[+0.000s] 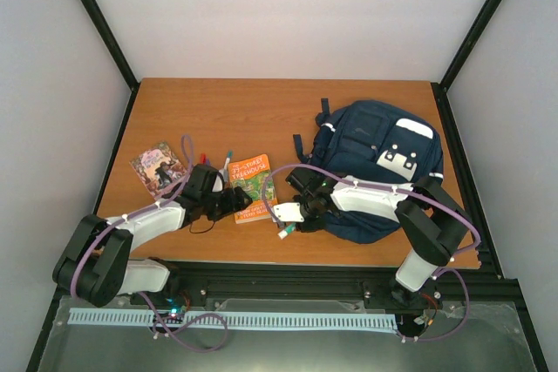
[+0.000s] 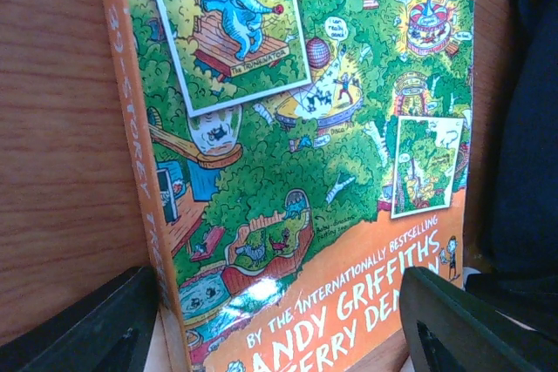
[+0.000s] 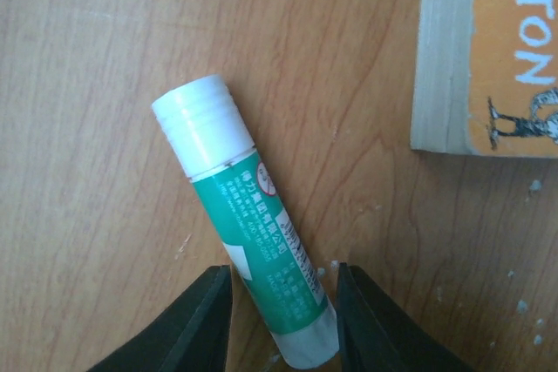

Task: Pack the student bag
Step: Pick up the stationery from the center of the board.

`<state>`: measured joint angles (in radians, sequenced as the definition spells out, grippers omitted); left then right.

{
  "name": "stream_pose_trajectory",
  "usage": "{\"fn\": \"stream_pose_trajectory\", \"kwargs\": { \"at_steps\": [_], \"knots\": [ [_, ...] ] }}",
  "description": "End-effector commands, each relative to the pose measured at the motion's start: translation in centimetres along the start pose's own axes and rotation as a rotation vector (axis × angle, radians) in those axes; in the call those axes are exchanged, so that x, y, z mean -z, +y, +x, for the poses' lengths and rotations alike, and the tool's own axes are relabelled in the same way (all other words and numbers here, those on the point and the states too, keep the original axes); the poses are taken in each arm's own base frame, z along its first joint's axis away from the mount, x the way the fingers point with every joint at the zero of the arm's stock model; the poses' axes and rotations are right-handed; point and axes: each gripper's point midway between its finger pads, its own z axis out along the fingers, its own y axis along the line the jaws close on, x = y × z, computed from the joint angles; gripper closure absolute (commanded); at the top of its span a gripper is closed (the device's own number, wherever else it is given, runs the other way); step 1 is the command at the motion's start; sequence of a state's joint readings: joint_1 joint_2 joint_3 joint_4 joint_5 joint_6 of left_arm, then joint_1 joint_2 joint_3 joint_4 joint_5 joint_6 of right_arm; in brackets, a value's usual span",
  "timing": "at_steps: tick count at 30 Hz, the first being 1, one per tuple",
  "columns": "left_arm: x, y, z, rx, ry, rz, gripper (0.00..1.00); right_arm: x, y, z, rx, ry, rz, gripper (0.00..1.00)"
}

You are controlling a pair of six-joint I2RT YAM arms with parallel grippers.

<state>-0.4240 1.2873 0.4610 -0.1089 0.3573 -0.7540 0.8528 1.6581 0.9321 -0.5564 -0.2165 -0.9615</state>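
The student bag (image 1: 375, 172), navy with white patches, lies on the right half of the table. A green-and-white glue stick (image 3: 248, 241) lies on the wood just left of it. My right gripper (image 3: 283, 320) has its jaws open either side of the stick's lower end. In the top view this gripper (image 1: 292, 215) sits by the bag's left edge with the glue stick (image 1: 284, 231) under it. An orange storybook (image 2: 323, 172) lies flat. My left gripper (image 2: 279, 328) stands open, its fingers wide either side of the book's near edge.
A second, pinkish book (image 1: 157, 167) lies at the table's left. A couple of pens (image 1: 227, 163) lie just beyond the left gripper (image 1: 231, 202). The orange book (image 1: 253, 187) is between the two arms. Dark frame posts stand at the table corners.
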Motion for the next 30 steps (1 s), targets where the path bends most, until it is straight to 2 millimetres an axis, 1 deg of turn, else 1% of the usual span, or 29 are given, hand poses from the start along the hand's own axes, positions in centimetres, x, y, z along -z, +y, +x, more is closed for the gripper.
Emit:
{"fn": "stream_pose_trajectory", "kwargs": {
  "at_steps": [1, 3, 5, 7, 9, 12, 15, 17, 18, 19, 20, 23, 25, 27, 29, 30],
  "knots": [
    [-0.2, 0.0, -0.2, -0.006, 0.006, -0.022, 0.21, -0.6, 0.5, 0.1, 0.009, 0.008, -0.011, 0.61],
    [-0.3, 0.0, -0.2, -0.008, 0.006, -0.023, 0.21, -0.6, 0.5, -0.1, 0.003, 0.001, -0.013, 0.58],
    [-0.2, 0.0, -0.3, -0.009, 0.003, -0.026, 0.21, -0.9, 0.6, -0.3, 0.002, 0.004, -0.019, 0.58],
    [-0.1, -0.1, -0.4, -0.01, 0.0, -0.031, 0.2, -1.3, 0.7, -0.3, 0.005, 0.014, -0.021, 0.62],
    [0.5, -0.4, -0.9, -0.011, -0.026, -0.035, 0.19, -1.6, 0.7, -0.6, 0.01, 0.021, -0.018, 0.69],
    [2.7, -1.1, -2.2, -0.034, -0.095, -0.063, 0.15, -1.0, 0.3, -1.6, -0.002, -0.003, -0.011, 0.77],
    [6.3, -2.0, -4.1, -0.059, -0.193, -0.118, 0.11, 1.0, -0.4, -3.8, -0.026, -0.077, -0.007, 0.79],
    [9.3, -1.9, -5.3, -0.054, -0.273, -0.194, 0.09, 2.5, -1.1, -5.9, -0.052, -0.138, -0.009, 0.8],
    [11.1, -1.9, -6.2, -0.048, -0.332, -0.232, 0.09, 3.2, -1.8, -7.1, -0.066, -0.17, -0.006, 0.8],
    [13.1, -1.5, -7.1, -0.035, -0.408, -0.283, 0.08, 3.6, -2.3, -8.2, -0.084, -0.193, -0.007, 0.8],
    [15.2, -1.7, -7.7, -0.025, -0.477, -0.296, 0.07, 3.8, -3.0, -9.2, -0.106, -0.21, -0.004, 0.8],
    [20.6, -1.9, -8.8, 0.005, -0.644, -0.33, 0.05, 2.9, -5.4, -11.9, -0.165, -0.215, 0.011, 0.8],
    [23.2, -2.3, -9.1, 0.007, -0.715, -0.33, 0.05, 1.7, -7.1, -13.2, -0.202, -0.199, 0.03, 0.8],
    [25.0, -2.6, -9.2, 0.0, -0.754, -0.334, 0.05, 0.1, -8.4, -14.3, -0.228, -0.171, 0.041, 0.8],
    [25.9, -2.6, -9.0, -0.006, -0.765, -0.34, 0.05, -1.0, -9.8, -15.4, -0.251, -0.155, 0.059, 0.8],
    [26.0, -2.6, -8.9, -0.007, -0.765, -0.339, 0.05, -2.0, -10.3, -15.7, -0.261, -0.145, 0.054, 0.8]
  ]
}}
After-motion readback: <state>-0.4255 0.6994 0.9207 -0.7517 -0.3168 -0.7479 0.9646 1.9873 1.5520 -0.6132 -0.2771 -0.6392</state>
